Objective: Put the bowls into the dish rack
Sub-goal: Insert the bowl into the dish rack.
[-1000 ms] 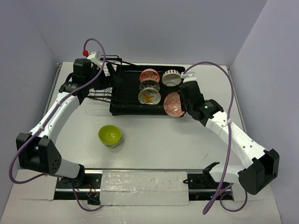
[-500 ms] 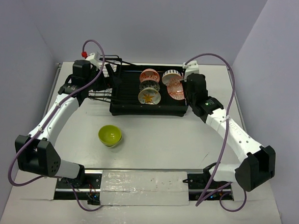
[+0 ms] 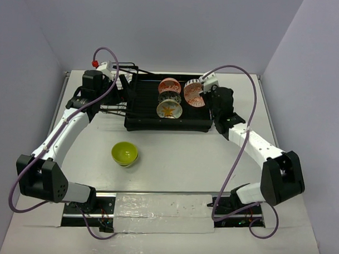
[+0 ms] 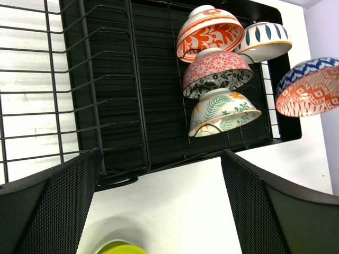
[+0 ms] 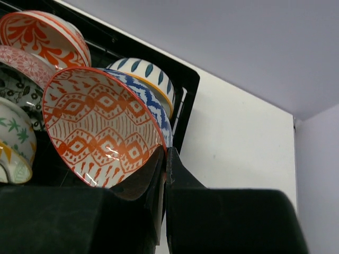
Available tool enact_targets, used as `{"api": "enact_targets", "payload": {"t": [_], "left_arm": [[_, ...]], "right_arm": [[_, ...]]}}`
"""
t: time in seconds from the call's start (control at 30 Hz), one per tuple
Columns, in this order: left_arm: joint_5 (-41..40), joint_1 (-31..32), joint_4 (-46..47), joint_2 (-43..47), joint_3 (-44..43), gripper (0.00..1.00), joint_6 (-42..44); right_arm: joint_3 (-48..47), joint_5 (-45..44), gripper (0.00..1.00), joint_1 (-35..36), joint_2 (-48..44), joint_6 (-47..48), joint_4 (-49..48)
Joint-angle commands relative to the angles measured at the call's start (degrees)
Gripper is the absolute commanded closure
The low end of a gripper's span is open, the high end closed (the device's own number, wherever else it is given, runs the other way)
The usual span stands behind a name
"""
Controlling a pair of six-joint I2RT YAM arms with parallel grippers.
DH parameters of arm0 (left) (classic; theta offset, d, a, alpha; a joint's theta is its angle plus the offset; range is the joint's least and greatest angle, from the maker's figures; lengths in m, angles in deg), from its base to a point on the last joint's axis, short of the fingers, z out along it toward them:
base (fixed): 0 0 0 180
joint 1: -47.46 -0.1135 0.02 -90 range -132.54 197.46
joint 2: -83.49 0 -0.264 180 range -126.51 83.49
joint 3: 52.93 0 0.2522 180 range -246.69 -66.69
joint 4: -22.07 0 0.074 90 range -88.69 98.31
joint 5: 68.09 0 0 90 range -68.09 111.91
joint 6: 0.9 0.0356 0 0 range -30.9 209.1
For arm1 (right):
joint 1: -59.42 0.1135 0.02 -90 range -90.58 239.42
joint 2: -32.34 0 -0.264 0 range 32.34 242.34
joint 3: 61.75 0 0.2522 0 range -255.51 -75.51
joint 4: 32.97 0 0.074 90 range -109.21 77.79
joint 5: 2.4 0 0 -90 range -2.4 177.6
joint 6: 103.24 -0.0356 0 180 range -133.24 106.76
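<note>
Right now my right hand (image 5: pixel 164 159) is pinched narrow on the rim of the red-orange bowl (image 5: pixel 100 124), holding it tipped on edge above the right end of the dish rack (image 3: pixel 142 112). My left hand (image 4: pixel 159 206) hangs wide and holds nothing, over the rack's near left edge beside the wire basket (image 4: pixel 32 90).

What worries me is the grip. I have only the lip of the bowl between my fingers, so a jolt could make it swivel or slip. The blue-leaf bowl (image 5: pixel 145 79) stands just behind it, and the column of three bowls (image 3: pixel 169 98) is close on its left. If I bring it down crooked, I judge it would knock one of them. If I let go before its edge rests on the slats, it could roll or drop flat. The purple cable (image 3: pixel 238 71) arching over my right arm could also drag as I turn.

The lime green bowl (image 3: pixel 124 153) sits alone on the worktop (image 3: pixel 179 161), well apart from the rack on the near side, not yet loaded.

The worktop is smooth and white, with a taped strip along its near edge. Plain pale walls (image 3: pixel 178 27) close it in on the left, right and far sides.
</note>
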Motion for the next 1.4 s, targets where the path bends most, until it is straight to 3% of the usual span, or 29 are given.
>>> {"api": "enact_targets", "payload": {"t": [0.0,0.53,1.37], "left_arm": [[-1.4,0.2,1.7,1.1,-0.4,0.01,1.6],[-1.3,-1.2,0.7,-1.4,-2.6,0.01,1.7],[-1.4,-2.5,0.4,-2.8,-3.6,0.01,1.6]], "right_arm": [[1.4,5.5,1.0,-1.8,0.5,1.6,-15.5],[8.7,13.5,1.0,-7.4,8.5,0.9,-37.4],[12.0,15.3,1.0,-9.2,16.9,0.1,-49.6]]}}
